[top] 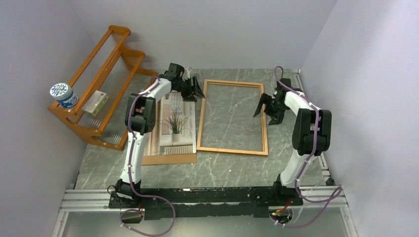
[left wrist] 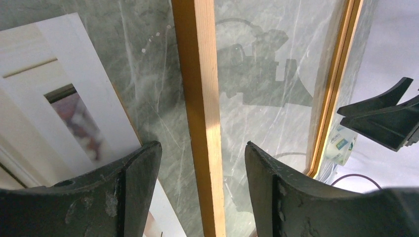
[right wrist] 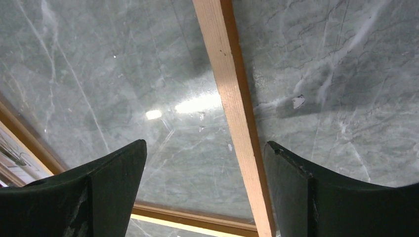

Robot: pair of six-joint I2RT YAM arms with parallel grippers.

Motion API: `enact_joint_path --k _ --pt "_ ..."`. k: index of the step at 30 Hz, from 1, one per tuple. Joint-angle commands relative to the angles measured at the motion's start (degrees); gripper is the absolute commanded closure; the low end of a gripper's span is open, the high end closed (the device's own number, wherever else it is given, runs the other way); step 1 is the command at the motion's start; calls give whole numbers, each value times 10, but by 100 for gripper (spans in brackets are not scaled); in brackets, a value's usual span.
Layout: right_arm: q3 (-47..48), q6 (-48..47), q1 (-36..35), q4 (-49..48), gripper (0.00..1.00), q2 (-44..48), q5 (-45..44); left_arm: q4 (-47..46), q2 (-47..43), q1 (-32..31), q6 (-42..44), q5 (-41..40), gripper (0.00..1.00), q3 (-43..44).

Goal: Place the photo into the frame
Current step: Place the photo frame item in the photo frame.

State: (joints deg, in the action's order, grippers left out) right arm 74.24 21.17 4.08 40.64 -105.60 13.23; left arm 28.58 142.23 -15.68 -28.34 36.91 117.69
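From above, the frame (top: 232, 150) lay flat on the tabletop (top: 222, 170), the photo (top: 174, 121) at its 9 o'clock. Only my wrist views showed my left fingers (left wrist: 133, 187) and right fingers (right wrist: 113, 182) spread, each astride one side of it.

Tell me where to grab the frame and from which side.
Grip the frame on a long side rail, from straight above, fingers straddling it. It lies flat on the table, so only the narrow rails offer opposing faces. The open left gripper and right gripper each hang over one such rail.
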Motion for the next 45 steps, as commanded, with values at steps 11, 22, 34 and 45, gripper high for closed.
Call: enact_joint_path --k 11,22,34,45 --pt "-22 7 -1 -44 21 -25 67 85 49 4 -6 8 50 -9" --pt "-72 35 -1 -125 33 -4 135 73 58 -13 -10 88 66 -17" --pt "-114 78 0 -212 38 41 81 -21 27 -14 -71 176 67 -57" --pt "-107 103 0 -297 55 92 74 -47 24 -21 -92 172 67 -69"
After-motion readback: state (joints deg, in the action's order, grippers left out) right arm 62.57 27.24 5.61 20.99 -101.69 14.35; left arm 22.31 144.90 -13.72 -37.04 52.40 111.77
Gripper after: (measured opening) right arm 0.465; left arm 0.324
